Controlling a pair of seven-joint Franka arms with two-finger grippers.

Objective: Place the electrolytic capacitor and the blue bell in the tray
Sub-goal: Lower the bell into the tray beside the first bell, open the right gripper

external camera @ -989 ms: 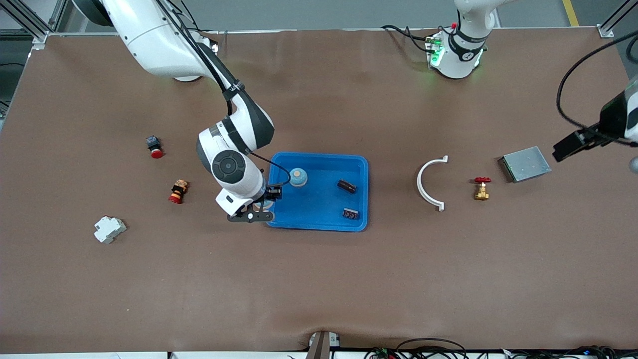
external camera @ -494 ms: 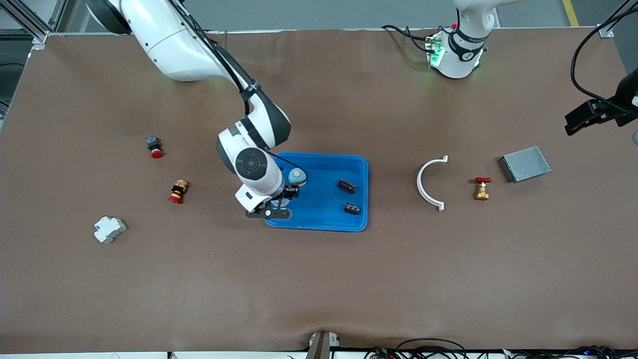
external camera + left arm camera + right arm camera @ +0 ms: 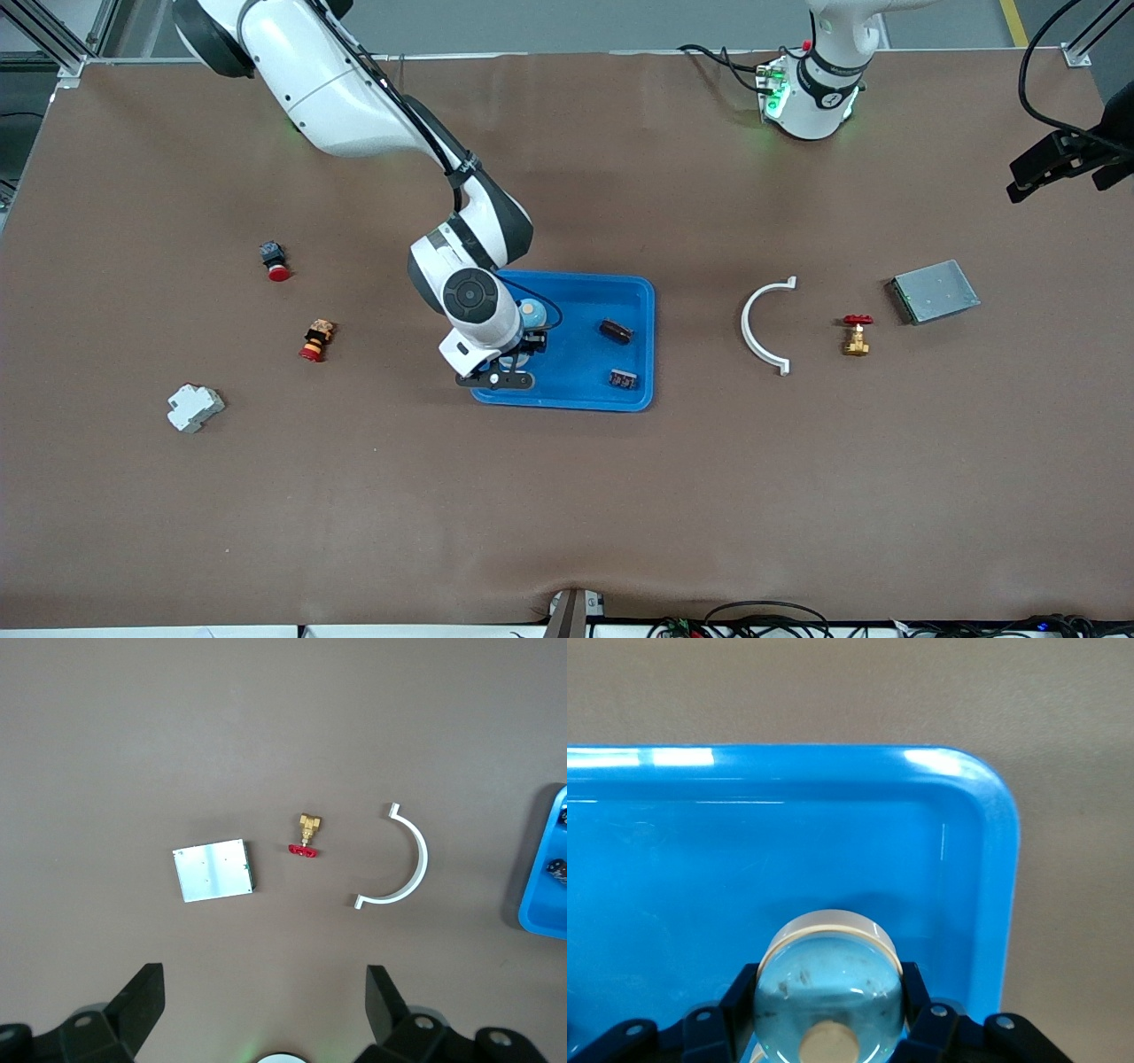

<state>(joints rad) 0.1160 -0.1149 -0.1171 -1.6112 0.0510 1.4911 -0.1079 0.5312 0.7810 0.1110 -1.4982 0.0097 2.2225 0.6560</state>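
The blue tray (image 3: 576, 359) lies mid-table. My right gripper (image 3: 499, 370) hangs over the tray's corner nearest the right arm's end, shut on a blue bell (image 3: 829, 979) with a cream button; its fingers (image 3: 916, 988) press both sides of the bell. A second blue bell (image 3: 531, 312) stands in the tray, partly hidden by the right hand. Two dark electrolytic capacitors (image 3: 617, 331) (image 3: 624, 379) lie in the tray's other half. My left gripper (image 3: 1054, 164) is open and empty, high over the table's left-arm end.
A white curved clamp (image 3: 762, 328), a brass valve with a red handle (image 3: 856, 335) and a grey metal box (image 3: 935, 291) lie toward the left arm's end. Two red push buttons (image 3: 275, 261) (image 3: 316, 341) and a white breaker (image 3: 195, 408) lie toward the right arm's end.
My right gripper has carried the bell from just outside the tray's rim to over the tray's inside. The left arm has drawn back toward its base.
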